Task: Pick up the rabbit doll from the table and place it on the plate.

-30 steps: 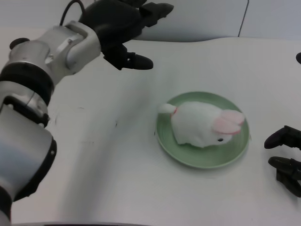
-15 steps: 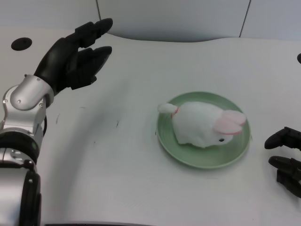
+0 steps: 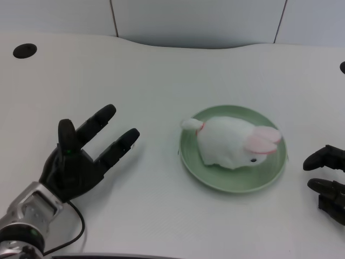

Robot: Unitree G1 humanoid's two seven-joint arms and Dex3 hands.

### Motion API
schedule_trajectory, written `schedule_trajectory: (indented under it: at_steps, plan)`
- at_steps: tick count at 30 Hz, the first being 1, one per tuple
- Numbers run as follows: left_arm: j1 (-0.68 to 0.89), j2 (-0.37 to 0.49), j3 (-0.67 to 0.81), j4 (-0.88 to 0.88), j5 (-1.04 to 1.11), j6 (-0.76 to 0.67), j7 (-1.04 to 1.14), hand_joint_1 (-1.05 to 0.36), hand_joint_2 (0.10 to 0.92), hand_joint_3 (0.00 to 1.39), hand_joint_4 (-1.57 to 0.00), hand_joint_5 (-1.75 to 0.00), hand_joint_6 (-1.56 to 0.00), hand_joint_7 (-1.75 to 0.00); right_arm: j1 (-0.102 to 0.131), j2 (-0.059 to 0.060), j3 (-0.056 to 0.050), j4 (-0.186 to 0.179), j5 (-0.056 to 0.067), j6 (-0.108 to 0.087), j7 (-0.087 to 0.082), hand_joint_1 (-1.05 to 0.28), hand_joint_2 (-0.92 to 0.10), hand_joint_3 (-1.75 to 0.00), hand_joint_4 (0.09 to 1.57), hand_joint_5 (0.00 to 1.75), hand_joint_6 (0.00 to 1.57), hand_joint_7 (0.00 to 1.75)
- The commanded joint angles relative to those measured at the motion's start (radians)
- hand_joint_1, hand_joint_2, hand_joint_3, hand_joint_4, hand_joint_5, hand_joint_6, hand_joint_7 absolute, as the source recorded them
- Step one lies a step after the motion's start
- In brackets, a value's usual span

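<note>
Judging from how things lie, little can go wrong: the main risk is a careless swing of the left robot hand [image 3: 81, 162] to its right, which could clip the plate's rim and tip the toy off. That robot hand sits low at the near left of the bench [image 3: 161, 75], palm up, fingers [image 3: 119, 145] spread and pointing toward the plate, holding nothing. Well apart to its right, the green plate [image 3: 215, 181] carries the rabbit doll [image 3: 229, 143], lying on its side with its tail sticking out over the rim, its tail end nearest the robot hand and pink ears on the far side. The placing looks done.
</note>
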Motion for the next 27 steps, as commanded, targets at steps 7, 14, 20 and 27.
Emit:
schedule_trajectory:
  at_steps: [7,14,20,27]
  plan:
    - [0.047,0.069,-0.007,-0.029,0.012,0.073,-0.018,-1.02,0.921,0.62,-0.16,-0.05,0.0,0.0,0.0,-0.016,-0.019,0.005,0.013,0.006,0.001,-0.39,-0.92,-0.1,1.41,1.75,0.8,1.75]
    - [0.038,0.065,-0.021,-0.026,0.023,0.054,-0.022,-1.01,0.921,0.59,-0.24,-0.09,-0.05,-0.02,-0.001,-0.014,-0.025,0.006,0.018,0.021,-0.004,-0.38,-0.92,-0.11,1.35,1.75,0.64,1.75]
    - [0.031,0.066,-0.02,-0.023,0.031,0.041,-0.037,-1.0,0.921,0.58,-0.32,-0.13,-0.11,-0.04,0.004,-0.018,-0.01,-0.003,-0.002,-0.01,-0.013,-0.41,-0.92,-0.12,1.42,1.75,0.77,1.75]
    - [0.028,0.067,-0.022,-0.019,0.033,0.031,-0.045,-0.99,0.921,0.57,-0.35,-0.14,-0.17,-0.05,-0.003,-0.016,-0.024,0.008,0.018,0.024,-0.007,-0.39,-0.92,-0.09,1.35,1.75,0.58,1.75]
